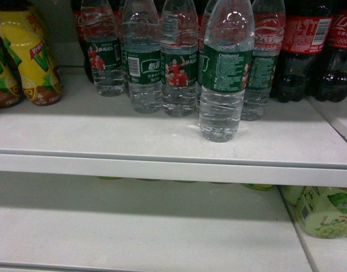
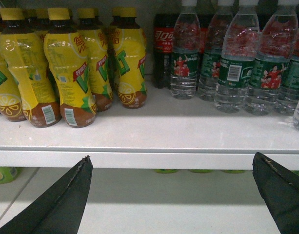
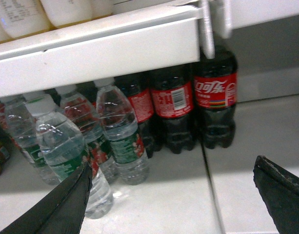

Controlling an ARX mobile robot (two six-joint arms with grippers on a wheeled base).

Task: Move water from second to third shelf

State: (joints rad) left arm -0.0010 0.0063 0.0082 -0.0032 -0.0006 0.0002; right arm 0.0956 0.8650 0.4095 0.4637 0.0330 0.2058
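Note:
Several water bottles stand in a group on the upper white shelf of the two in the head view. One water bottle stands forward of the others, nearer the shelf's front edge. The same front bottle shows at the left of the right wrist view, just behind the left finger. My right gripper is open over bare shelf, holding nothing. My left gripper is open too, level with the shelf's front lip, and the water bottles stand to its upper right. Neither gripper shows in the head view.
Yellow tea bottles fill the shelf's left side. Dark cola bottles stand at the right, beside a seam in the shelf. A lower shelf holds a green pack at the right. Another shelf edge hangs overhead.

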